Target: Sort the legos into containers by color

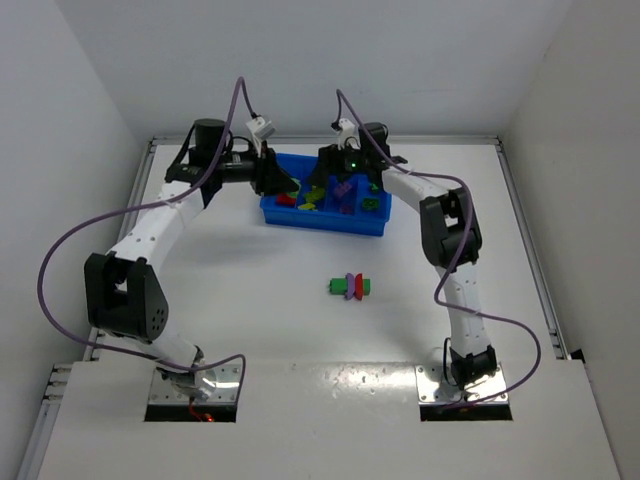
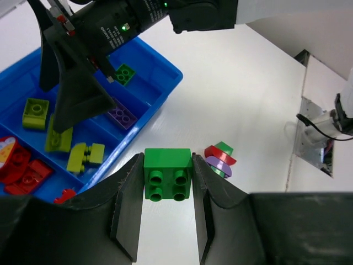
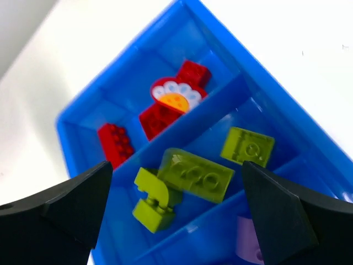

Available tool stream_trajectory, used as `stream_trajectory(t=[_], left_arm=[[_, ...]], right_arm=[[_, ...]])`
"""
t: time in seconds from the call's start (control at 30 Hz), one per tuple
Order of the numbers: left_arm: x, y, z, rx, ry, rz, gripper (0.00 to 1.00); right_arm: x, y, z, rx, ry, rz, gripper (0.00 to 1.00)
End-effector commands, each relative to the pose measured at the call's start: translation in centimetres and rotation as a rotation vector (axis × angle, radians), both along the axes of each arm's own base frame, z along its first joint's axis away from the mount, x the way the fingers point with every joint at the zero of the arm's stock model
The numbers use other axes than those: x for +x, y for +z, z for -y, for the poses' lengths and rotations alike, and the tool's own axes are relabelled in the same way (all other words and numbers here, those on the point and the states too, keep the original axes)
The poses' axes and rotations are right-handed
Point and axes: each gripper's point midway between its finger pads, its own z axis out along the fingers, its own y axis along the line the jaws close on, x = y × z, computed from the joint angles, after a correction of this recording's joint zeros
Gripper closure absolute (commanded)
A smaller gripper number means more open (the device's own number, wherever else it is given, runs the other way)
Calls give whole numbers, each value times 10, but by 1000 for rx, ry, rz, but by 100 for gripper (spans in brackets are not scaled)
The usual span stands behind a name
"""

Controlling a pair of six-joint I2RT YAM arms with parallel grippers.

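The left tool (image 2: 167, 165) is closed on a green brick (image 2: 167, 175), a square two-by-two piece pinched on two opposite sides, with its four studs facing back toward the wrist camera. Being square, it has no long axis. It hangs over the left end of the blue tray (image 1: 325, 216). The right tool (image 3: 176, 168) is spread wide above the tray and grips nothing; its fingers (image 3: 66, 204) stand well clear on both sides of a lime plate (image 3: 196, 176). That plate is an oblong piece, studs up, its long axis running roughly across the gap between the fingers, and whether it rests on the compartment floor cannot be told. It is in the second compartment with other lime pieces, and the end compartment beside it holds red pieces (image 3: 116, 144). From above, the tray's long axis runs left to right, slightly skewed. Nearer the arm bases, well apart from the tray, a short strip (image 1: 350, 287) of green, purple and red pieces lies on the surface, its length also left to right.
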Motion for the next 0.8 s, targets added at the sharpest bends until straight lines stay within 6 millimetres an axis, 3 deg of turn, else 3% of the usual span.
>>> stream_trajectory(t=[0.0, 0.03, 0.07, 0.1, 0.13, 0.17, 0.2, 0.23, 0.27, 0.3, 0.37, 0.4, 0.43, 0.47, 0.5, 0.53, 0.57, 0.6, 0.63, 0.7, 0.73, 0.77], left_arm=[[7, 8, 16, 6, 7, 89, 95], [5, 12, 23, -7, -4, 101, 95], [11, 2, 27, 10, 27, 90, 95], [16, 2, 34, 10, 40, 107, 95], [18, -2, 40, 14, 58, 95, 95], [22, -16, 52, 38, 71, 84, 95], [27, -24, 57, 49, 96, 69, 95], [31, -26, 64, 61, 118, 65, 95], [35, -25, 76, 70, 126, 84, 95], [42, -41, 83, 95, 139, 64, 95], [45, -52, 102, 119, 139, 62, 95], [55, -47, 107, 121, 173, 76, 95], [61, -66, 114, 143, 171, 50, 95], [63, -70, 125, 138, 159, 46, 95], [76, -62, 128, 132, 185, 71, 95], [78, -65, 137, 130, 187, 60, 95], [82, -86, 149, 148, 170, 35, 95], [93, -76, 154, 133, 186, 49, 94], [95, -80, 162, 133, 177, 50, 94], [110, -92, 178, 135, 184, 41, 92], [111, -97, 186, 138, 175, 37, 90], [120, -103, 197, 141, 174, 39, 79]], right_arm=[[10, 99, 3, 129, -3, 167, 0], [12, 118, 11, 129, -33, 197, 0], [16, 131, 24, 104, -89, 211, 0], [7, 154, 39, 66, -122, 209, 0], [6, 166, 55, 11, -147, 259, 0], [11, 174, 82, -49, -232, 288, 0], [-1, 159, 102, -121, -270, 248, 0], [-17, 188, 116, -157, -306, 310, 0], [-19, 184, 144, -270, -358, 345, 0], [-38, 156, 164, -362, -372, 257, 0], [-69, 139, 203, -490, -402, 216, 0], [-83, 129, 217, -529, -415, 187, 0], [-95, 122, 233, -565, -458, 170, 0], [-119, 93, 244, -598, -457, 104, 0], [-134, 107, 258, -594, -499, 133, 0], [-145, 104, 264, -594, -521, 122, 0], [-161, 88, 272, -594, -542, 74, 6], [-174, 97, 274, -569, -557, 89, 8], [-188, 85, 273, -569, -546, 54, 11], [-203, 88, 276, -538, -556, 44, 18], [-208, 87, 276, -530, -563, 32, 20], [-213, 84, 275, -516, -548, 18, 25]])
